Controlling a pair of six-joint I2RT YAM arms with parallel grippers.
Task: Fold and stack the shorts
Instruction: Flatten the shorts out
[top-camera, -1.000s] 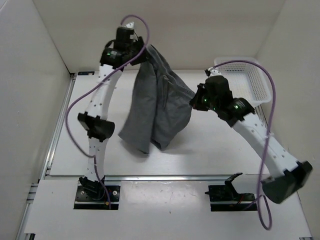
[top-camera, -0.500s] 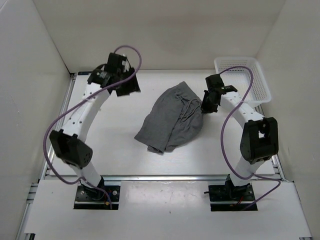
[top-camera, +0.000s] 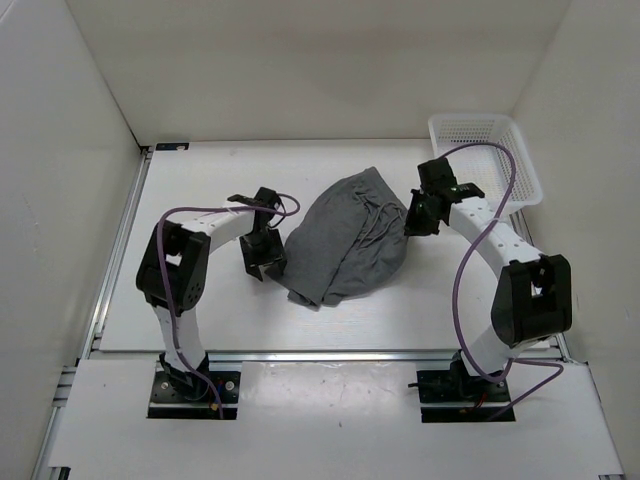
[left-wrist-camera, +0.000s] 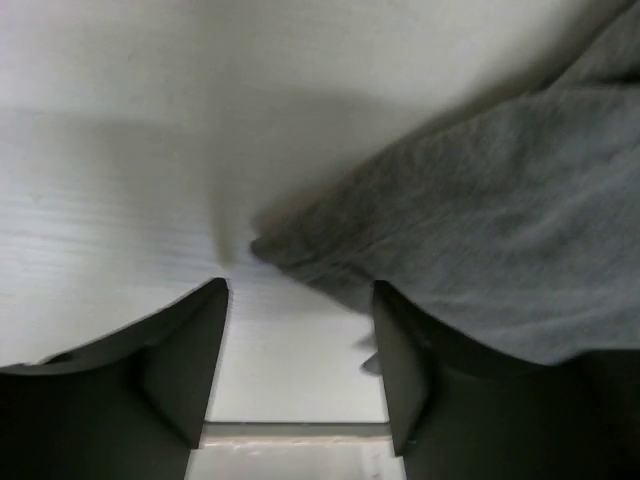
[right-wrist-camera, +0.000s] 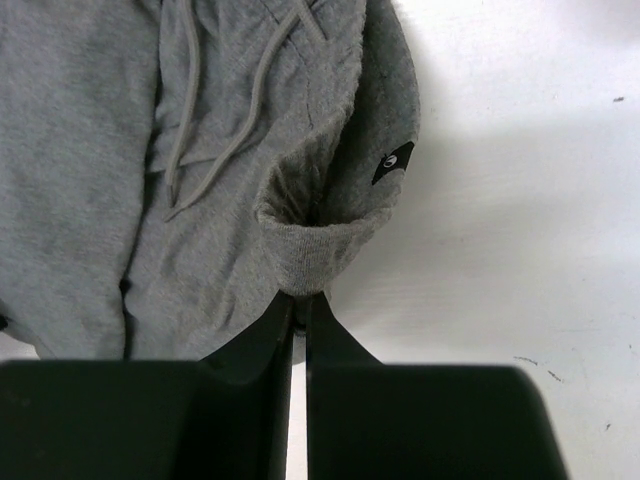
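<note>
Starting at the left: left gripper (top-camera: 266, 258) sits low over the table (top-camera: 190, 190), fingers (left-wrist-camera: 185, 350) spread and holding nothing. A corner of the shorts (top-camera: 345, 240) lies on the surface just ahead of the gap between them, touching neither finger as far as the left wrist view shows.

Centre: the shorts lie in a loose, rumpled heap mid-table, layers doubled over one another, not flat and not squared. The drawstring (right-wrist-camera: 185, 130) trails across the waistband end, which faces right.

Right: right gripper (right-wrist-camera: 300, 298) has its fingers pressed together, pinching a rolled bit of waistband hem right at the tips (a small black label (right-wrist-camera: 393, 163) sits just beside that fold). The white mesh basket (top-camera: 480, 122) stands apart at the far right corner.

Judgement: step in hand is spreading the garment flat, ahead of any proper fold; the task looks early. Next move calls for the left fingers to advance onto that corner, close on the top layers only, then draw leftward against the right pinch to flatten out the heap.
</note>
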